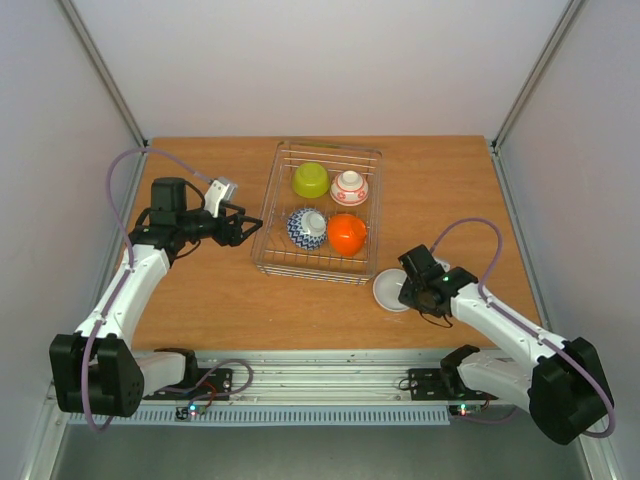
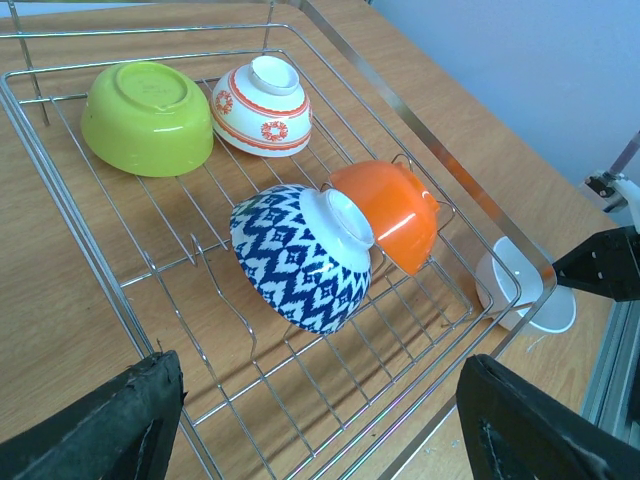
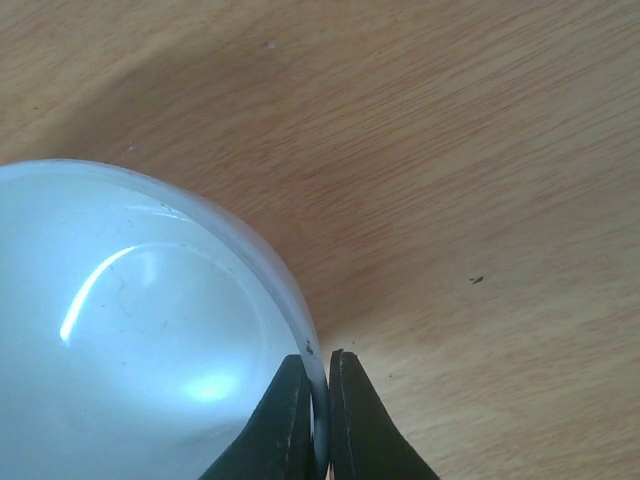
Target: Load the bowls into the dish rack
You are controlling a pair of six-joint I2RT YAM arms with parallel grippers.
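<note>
The wire dish rack (image 1: 272, 212) stands mid-table and holds a lime green bowl (image 1: 310, 179), a red-and-white bowl (image 1: 349, 187), a blue-and-white bowl (image 1: 306, 228) and an orange bowl (image 1: 347, 234). All lie tilted or upturned; they show too in the left wrist view: green bowl (image 2: 145, 117), red-and-white bowl (image 2: 262, 105), blue-and-white bowl (image 2: 300, 257), orange bowl (image 2: 392, 213). A white bowl (image 1: 390, 290) sits upright on the table right of the rack. My right gripper (image 3: 320, 400) is shut on its rim (image 3: 300, 320). My left gripper (image 1: 240, 226) is open and empty at the rack's left side.
The rack's near rim (image 2: 470, 360) lies between my left fingers in the wrist view. Grey walls enclose the wooden table (image 1: 210, 290) on three sides. A metal rail (image 1: 320, 365) runs along the near edge by the arm bases.
</note>
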